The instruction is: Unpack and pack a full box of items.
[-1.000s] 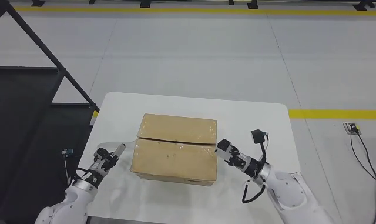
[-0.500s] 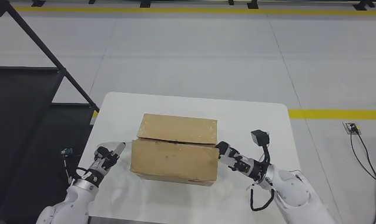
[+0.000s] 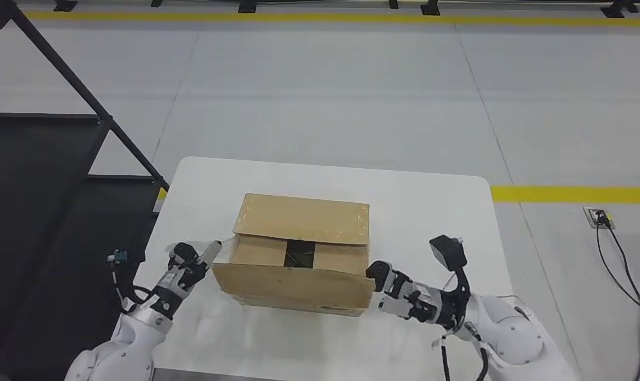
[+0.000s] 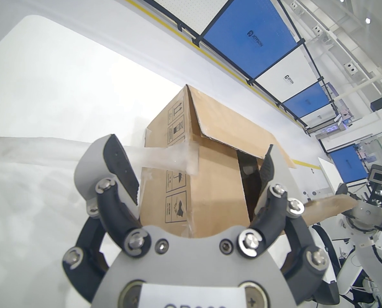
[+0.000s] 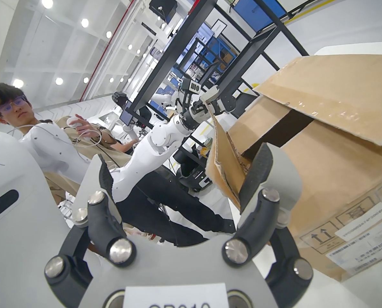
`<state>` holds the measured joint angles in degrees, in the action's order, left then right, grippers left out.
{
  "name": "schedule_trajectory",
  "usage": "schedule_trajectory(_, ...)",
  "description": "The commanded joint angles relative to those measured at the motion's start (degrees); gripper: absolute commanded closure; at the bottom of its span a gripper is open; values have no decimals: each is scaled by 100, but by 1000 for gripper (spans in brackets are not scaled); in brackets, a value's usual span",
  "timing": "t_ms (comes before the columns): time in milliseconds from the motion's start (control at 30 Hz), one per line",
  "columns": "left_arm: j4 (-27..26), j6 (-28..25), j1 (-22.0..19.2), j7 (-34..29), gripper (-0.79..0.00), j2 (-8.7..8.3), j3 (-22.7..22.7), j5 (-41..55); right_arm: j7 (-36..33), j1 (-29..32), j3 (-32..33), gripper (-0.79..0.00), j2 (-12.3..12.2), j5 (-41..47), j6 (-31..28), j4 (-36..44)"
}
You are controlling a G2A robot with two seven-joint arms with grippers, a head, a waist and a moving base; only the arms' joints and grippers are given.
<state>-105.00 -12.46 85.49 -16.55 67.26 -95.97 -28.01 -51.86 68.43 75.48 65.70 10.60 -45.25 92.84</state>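
Note:
A brown cardboard box (image 3: 296, 284) stands mid-table. Its far flap (image 3: 305, 219) lies flat, while the near flap (image 5: 224, 158) is swung outward, leaving a dark gap (image 3: 300, 252) along the top. My left gripper (image 3: 196, 260) is open at the box's left end, and its fingers (image 4: 120, 165) straddle that end's corner, where a loose strip of clear tape (image 4: 168, 159) sticks out. My right gripper (image 3: 384, 282) is open at the box's right front corner, with one finger (image 5: 256, 174) against the near flap's edge. What lies inside the box is hidden.
The white table (image 3: 430, 206) has bare surface behind and to the right of the box. A black metal rack frame (image 3: 80, 111) stands off the table's left side. Both arms sit close to the table's front edge.
The near flap has swung out toward me and the gap on top has opened. The right gripper has drawn back toward the front edge; the left one has barely moved.

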Motion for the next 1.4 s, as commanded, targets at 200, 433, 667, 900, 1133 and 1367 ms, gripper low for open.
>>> schedule_trajectory(200,-22,-650,123,-213,-785,-49,-13,-293,-352,152,9,-785,-89,-21,-111,244)
schedule_trajectory(433,-17,-1213,327,-507,-785,-118,-246,-404,-596,219,1,-785,-168,47,-121,409)
schedule_trajectory(667,58,-1737,436,-824,-785,-192,-459,-495,-562,161,-23,-785,-215,83,26,477)
schedule_trajectory(900,91,-2243,535,-981,-785,-259,-588,-656,-238,51,-95,-785,-219,127,251,487)
schedule_trajectory(1133,57,-2673,605,-1044,-785,-319,-588,-1132,442,-74,-90,-785,-194,327,725,193)
schedule_trajectory(1367,48,-2819,660,-835,-785,-353,-485,-1924,1116,-151,-144,-785,-151,216,1087,-6)
